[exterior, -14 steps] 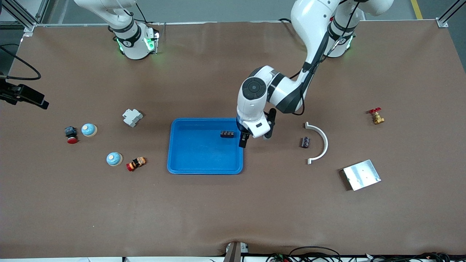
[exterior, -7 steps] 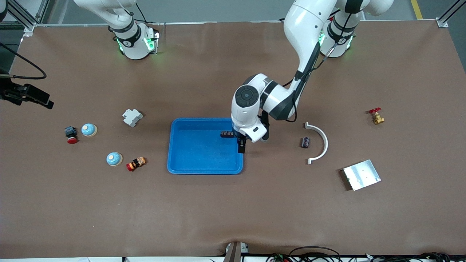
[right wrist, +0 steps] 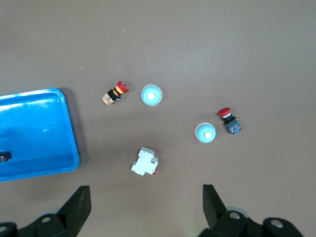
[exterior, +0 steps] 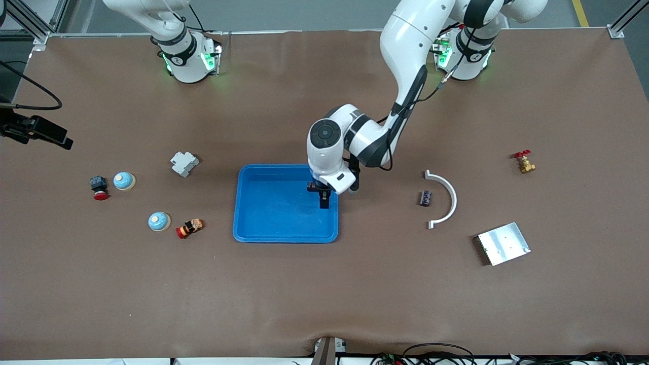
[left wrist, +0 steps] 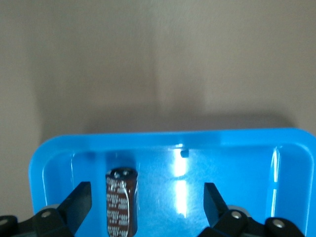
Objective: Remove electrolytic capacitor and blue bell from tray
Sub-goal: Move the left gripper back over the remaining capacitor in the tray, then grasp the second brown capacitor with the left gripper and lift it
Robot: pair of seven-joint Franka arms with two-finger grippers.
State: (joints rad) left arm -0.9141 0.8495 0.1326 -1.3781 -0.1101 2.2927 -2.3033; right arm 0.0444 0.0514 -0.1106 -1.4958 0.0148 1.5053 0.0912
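A dark brown capacitor (left wrist: 121,200) lies in the blue tray (exterior: 284,237), close to its edge toward the left arm's end. My left gripper (exterior: 323,198) hangs low over it, open and empty. In the left wrist view the capacitor lies between the fingertips (left wrist: 79,197), close to one of them. A second capacitor (exterior: 425,198) lies on the table beside a white curved piece (exterior: 448,195). Two pale blue bells (exterior: 124,180) (exterior: 159,221) sit toward the right arm's end. My right gripper (right wrist: 143,207) is open and empty, high over the table, and waits.
Near the bells are a white breaker (exterior: 184,163), a red push button (exterior: 99,187) and a red-orange part (exterior: 189,227). A metal plate (exterior: 504,243) and a brass valve (exterior: 524,162) lie toward the left arm's end.
My left gripper has moved from the tray's edge to over the inside of the tray, above the capacitor lying there. The right arm has hardly moved.
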